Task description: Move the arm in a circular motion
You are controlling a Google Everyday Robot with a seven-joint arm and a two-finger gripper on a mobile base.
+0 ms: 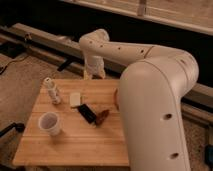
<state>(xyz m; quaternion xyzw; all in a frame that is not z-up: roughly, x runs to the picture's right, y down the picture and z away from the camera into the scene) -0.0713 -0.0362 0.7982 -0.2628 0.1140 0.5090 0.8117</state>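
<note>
The arm [150, 95] is a big glossy white limb of thick rounded segments. It fills the right side of the camera view and reaches up and left to a bent joint [95, 41]. From that joint its last segment drops to the small pale gripper [93, 73]. The gripper hangs over the far edge of the wooden table [75, 145], left of the middle, with nothing seen in it.
On the table stand a white cup [50, 123] and a white patterned bottle [51, 90]. A pale block [75, 99], a black object [86, 112] and a red-brown object [102, 116] lie mid-table. An orange bowl [116, 98] peeks from behind the arm. A rail runs behind.
</note>
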